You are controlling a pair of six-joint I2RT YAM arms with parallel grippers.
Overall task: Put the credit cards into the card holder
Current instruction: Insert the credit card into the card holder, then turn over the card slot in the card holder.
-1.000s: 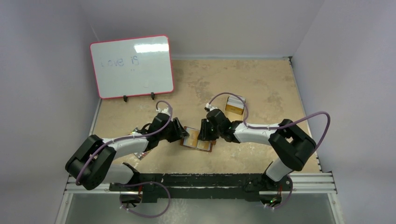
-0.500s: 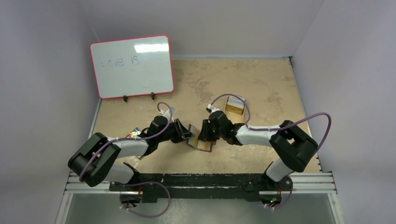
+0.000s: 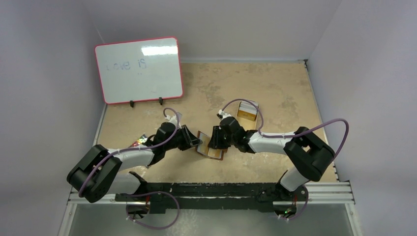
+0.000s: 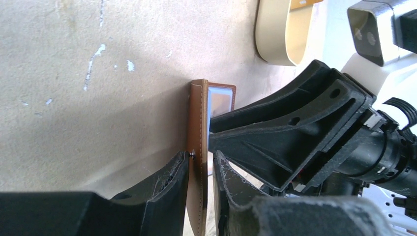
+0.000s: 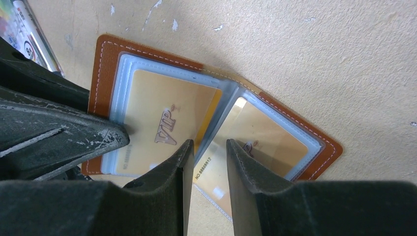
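The card holder (image 5: 105, 54), a brown leather bifold, lies open on the table (image 3: 275, 88) between both arms. Its clear sleeves hold gold credit cards (image 5: 157, 113), one marked VIP. My left gripper (image 4: 201, 156) is closed on the left flap's edge (image 4: 199, 113) beside the snap button. That flap stands tilted up off the table. My right gripper (image 5: 210, 143) hovers open over the middle sleeve and a gold numbered card (image 5: 255, 128), its fingers straddling the sleeve's edge. In the top view the left gripper (image 3: 193, 140) and right gripper (image 3: 215, 144) meet at the holder (image 3: 212, 153).
A tan tin (image 3: 247, 112) sits just behind the right gripper, and its rim shows in the left wrist view (image 4: 280, 29). A red-framed whiteboard (image 3: 138, 70) stands at the back left. Small colourful items (image 3: 141, 140) lie beside the left arm.
My left gripper has closed on the holder's left flap and raised it from flat to tilted. The right gripper has barely moved.
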